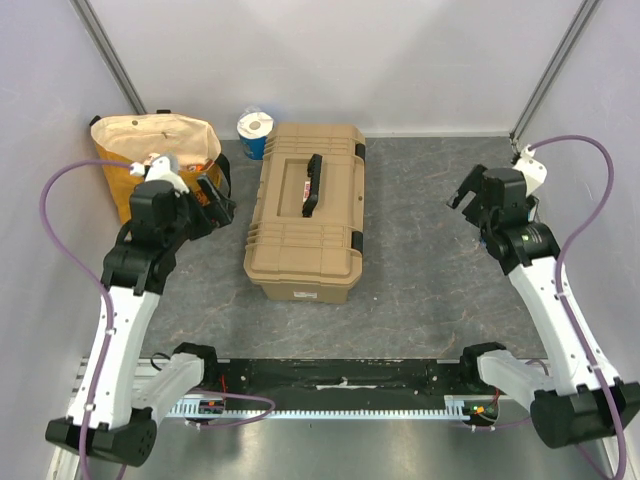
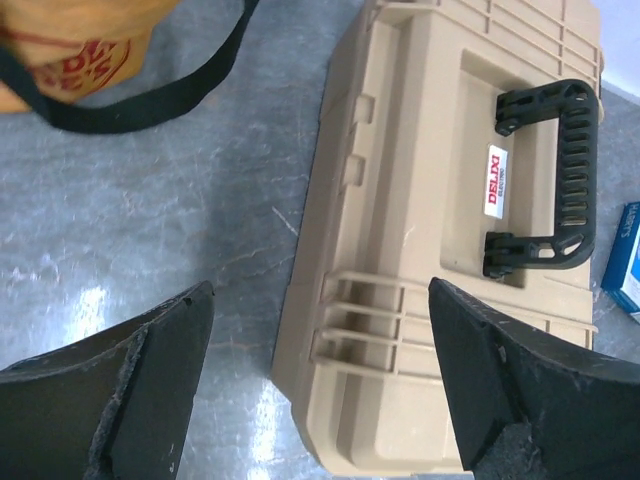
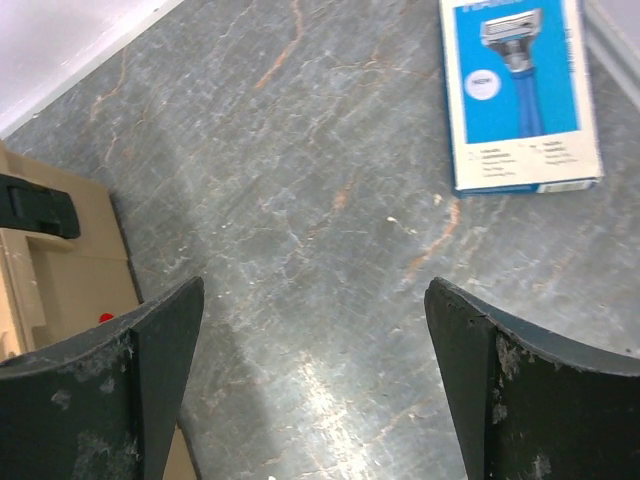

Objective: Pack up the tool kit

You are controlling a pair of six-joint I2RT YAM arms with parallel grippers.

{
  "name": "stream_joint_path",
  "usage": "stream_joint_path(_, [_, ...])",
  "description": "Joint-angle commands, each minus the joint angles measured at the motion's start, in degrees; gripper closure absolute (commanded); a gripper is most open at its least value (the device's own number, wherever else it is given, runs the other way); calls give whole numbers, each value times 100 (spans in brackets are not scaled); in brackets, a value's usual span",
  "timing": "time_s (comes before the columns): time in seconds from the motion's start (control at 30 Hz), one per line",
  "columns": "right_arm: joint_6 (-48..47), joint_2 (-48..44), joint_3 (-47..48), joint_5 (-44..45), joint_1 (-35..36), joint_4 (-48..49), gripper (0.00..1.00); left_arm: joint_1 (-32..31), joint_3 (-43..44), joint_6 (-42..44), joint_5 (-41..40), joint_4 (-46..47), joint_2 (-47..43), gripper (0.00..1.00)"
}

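Top view: the tan toolbox point(image 1: 305, 212) sits in the middle of the grey table point(image 1: 420, 280). Its lid is shut & the black handle point(image 1: 312, 185) stands upright on top. Black latches point(image 1: 357, 240) show on its right side.

My left gripper point(image 1: 222, 203) is just left of the box, not touching it. The fingers are spread wide w/ nothing btw them. My right gripper point(image 1: 465, 190) is well to the right of the box. It's spread wide too & holds nothing.

A yellow cloth bag point(image 1: 150, 150) stands at the far left, close to my left arm.

Left wrist view: I look down on the lid & handle, w/ a small red-and-white label point(image 2: 496, 180) beside the handle.

Right wrist view: bare table lies under my fingers. A corner of the box shows at the left edge. A flat blue-white packet point(image 3: 520, 95) lies on the table, apart from the box.
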Motion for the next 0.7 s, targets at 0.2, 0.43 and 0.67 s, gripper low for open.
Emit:
stream_joint_path(0.2, [-256, -724, -160, 923, -5, -679, 2, 10, -602, -941, -740, -491, -981, 7])
stream_joint_path(0.43, [-54, -874, -380, 809, 4, -794, 2, 10, -488, -853, -810, -544, -1096, 6])
stream_joint_path(0.67, [96, -900, -354, 694, -5, -811, 2, 10, -198, -607, -740, -667, -885, 6])
